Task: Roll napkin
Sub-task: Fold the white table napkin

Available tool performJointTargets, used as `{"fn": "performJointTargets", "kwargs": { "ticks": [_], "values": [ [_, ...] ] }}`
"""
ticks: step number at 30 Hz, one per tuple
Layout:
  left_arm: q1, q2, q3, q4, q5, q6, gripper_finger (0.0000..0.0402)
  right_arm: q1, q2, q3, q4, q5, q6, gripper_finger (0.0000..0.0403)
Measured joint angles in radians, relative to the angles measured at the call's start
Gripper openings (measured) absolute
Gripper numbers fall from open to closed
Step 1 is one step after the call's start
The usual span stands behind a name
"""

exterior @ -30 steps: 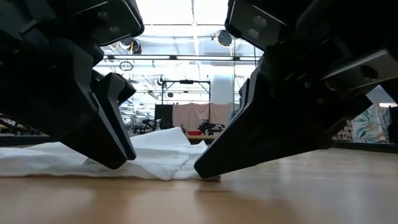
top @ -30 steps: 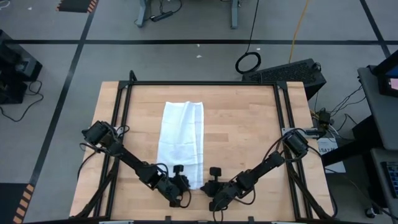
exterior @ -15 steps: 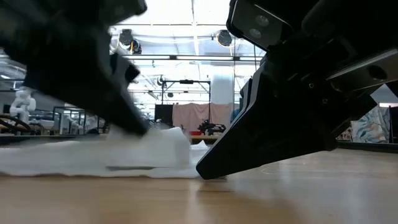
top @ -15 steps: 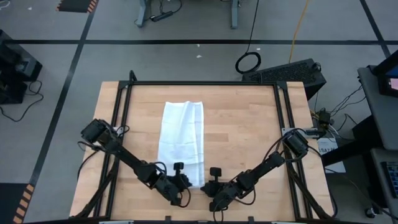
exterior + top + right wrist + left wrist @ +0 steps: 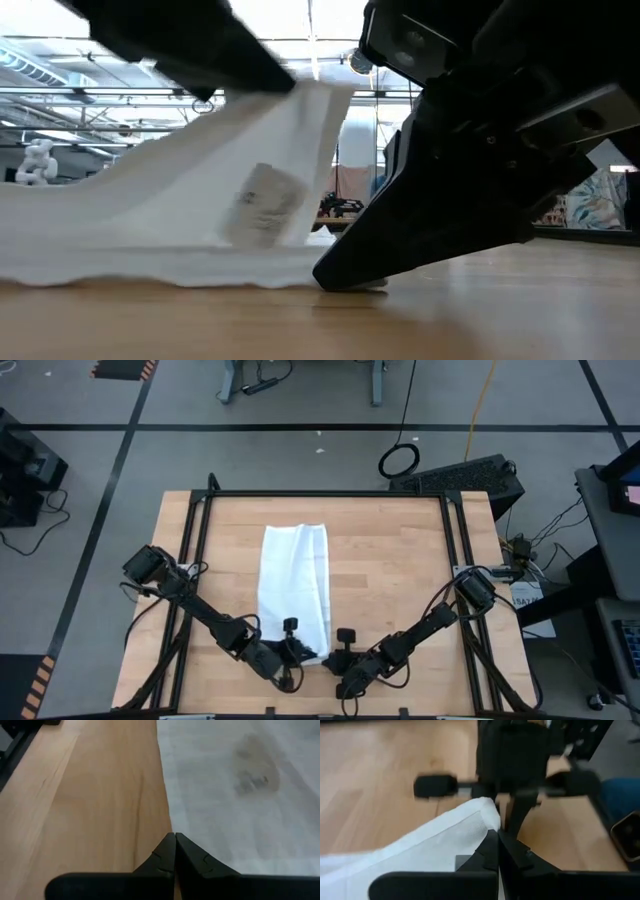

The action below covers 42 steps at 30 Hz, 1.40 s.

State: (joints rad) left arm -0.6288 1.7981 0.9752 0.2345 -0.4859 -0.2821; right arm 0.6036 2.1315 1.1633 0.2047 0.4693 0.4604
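The white napkin point(image 5: 292, 585) lies as a long folded strip from the table's far middle toward its near edge. Most of it rests flat on the wood. My left gripper point(image 5: 300, 653) is shut on its near right corner and holds that corner up in the low view point(image 5: 300, 95). A small label point(image 5: 265, 205) shows through the raised cloth. My right gripper point(image 5: 333, 663) is shut, just right of the napkin's near end, with its tips point(image 5: 325, 278) down at the table on the cloth's edge. My left gripper pinches the napkin's near right corner point(image 5: 487, 815) between its two fingers, slanting down from the near left. The corner is lifted clear, and the cloth slopes down from it to the part still on the table point(image 5: 120, 265). My right gripper has its shut fingertips point(image 5: 175, 840) on the napkin's right edge point(image 5: 169, 827) near the near end, slanting down from the near right. A sliver of cloth point(image 5: 365, 284) shows under the tips on the table.
Black metal rails point(image 5: 320, 493) frame the wooden top. Bare wood lies to the right of the napkin point(image 5: 390, 580) and to its left point(image 5: 220, 570). The two grippers stand close together at the near middle.
My left gripper has taken hold of the napkin's near right corner and gone up with it, tipping more level. That corner now stands lifted above the table, while the rest of the napkin stays flat.
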Motion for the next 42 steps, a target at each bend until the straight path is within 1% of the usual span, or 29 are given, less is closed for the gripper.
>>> {"fn": "performJointTargets", "kwargs": {
  "ticks": [3,6,11,13,15,17,20,22,24,25,28,31,34,36,39,42],
  "values": [
    [0.0,0.0,0.0,0.055,-0.002,0.045,0.0001,-0.002,0.0,0.0,0.0,0.0,0.007,0.0],
    [0.0,0.0,0.0,0.05,-0.002,0.053,0.0,-0.002,-0.004,0.0,-0.003,0.0,-0.012,0.0],
    [0.0,0.0,0.0,0.016,-0.001,0.029,0.0,0.011,-0.076,0.0,-0.043,0.001,-0.043,0.0002],
    [0.0,0.0,0.0,0.01,-0.001,0.027,0.0,0.024,-0.109,0.001,-0.076,0.002,-0.059,0.0011],
    [0.0,0.0,0.0,0.01,0.0,0.027,0.0,0.04,-0.143,0.001,-0.143,0.013,-0.062,0.0026],
    [0.0,0.0,0.0,0.01,0.005,0.027,0.0,0.061,-0.182,0.001,-0.226,0.066,-0.062,0.0044],
    [0.0,0.0,0.0,0.01,0.006,0.027,0.0,0.103,-0.22,0.001,-0.333,0.206,-0.104,0.0076],
    [0.0,0.0,0.0,0.01,0.006,0.027,0.0,0.131,-0.222,0.0,-0.348,0.306,-0.172,0.0099],
    [0.0,0.0,0.0,0.01,0.006,0.026,0.0,0.152,-0.222,0.0,-0.311,0.378,-0.243,0.0125],
    [0.0,0.0,0.0,0.01,0.006,0.026,0.0,0.158,-0.22,0.0,-0.276,0.39,-0.284,0.0138],
    [0.0,0.0,0.0,0.013,0.007,0.026,0.0,0.157,-0.201,0.001,-0.167,0.387,-0.399,0.0173],
    [0.0,0.0,0.0,0.02,0.007,0.026,0.0,0.141,-0.169,0.001,-0.066,0.376,-0.489,0.0192],
    [0.0,0.0,0.0,0.02,0.014,0.026,0.0,0.123,-0.137,0.0,-0.014,0.373,-0.533,0.0192],
    [0.0,0.0,0.0,0.019,0.019,0.026,0.0,0.112,-0.13,0.0,-0.008,0.374,-0.533,0.0179],
    [0.0,0.0,0.0,0.014,0.022,0.026,0.0,0.107,-0.131,0.0,0.002,0.376,-0.537,0.0145],
    [0.0,0.0,0.0,0.015,0.022,0.026,0.0,0.107,-0.13,0.0,0.003,0.384,-0.547,0.0099]
  ]
}}
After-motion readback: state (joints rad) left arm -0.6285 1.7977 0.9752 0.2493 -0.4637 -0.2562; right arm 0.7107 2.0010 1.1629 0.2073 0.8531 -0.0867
